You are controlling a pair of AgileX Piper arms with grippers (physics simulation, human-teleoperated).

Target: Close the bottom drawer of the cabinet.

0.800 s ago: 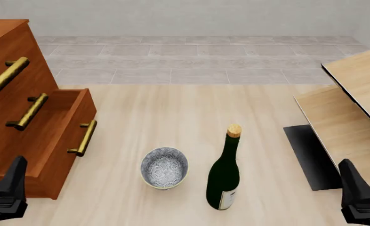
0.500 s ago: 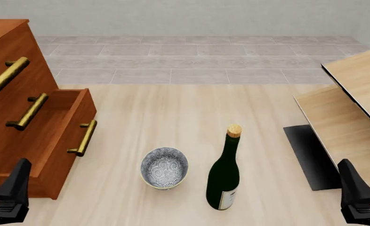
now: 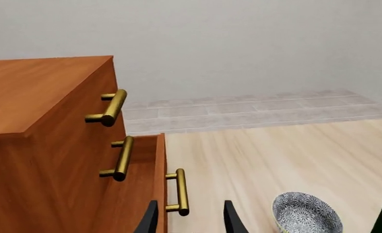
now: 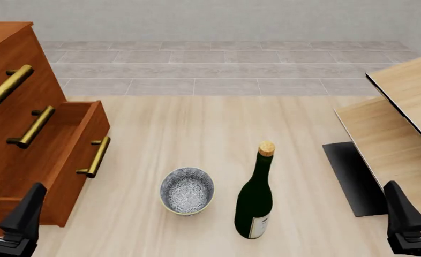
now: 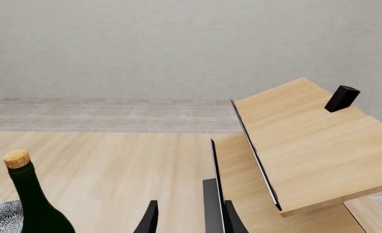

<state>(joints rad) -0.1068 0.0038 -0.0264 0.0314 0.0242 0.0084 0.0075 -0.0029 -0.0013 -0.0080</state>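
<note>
Bottom drawer (image 4: 67, 160) juts open just beyond left end effector (image 4: 7, 211)

The pale wood counter (image 4: 196, 123) carries the cabinet (image 4: 10, 107), a patterned bowl (image 4: 187, 190) and a green bottle (image 4: 255, 203), between the 2 arms' fingers.

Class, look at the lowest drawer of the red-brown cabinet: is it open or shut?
Open. The bottom drawer sticks out from the cabinet, its front standing forward of the two upper drawers, and its inside shows from above.
</note>
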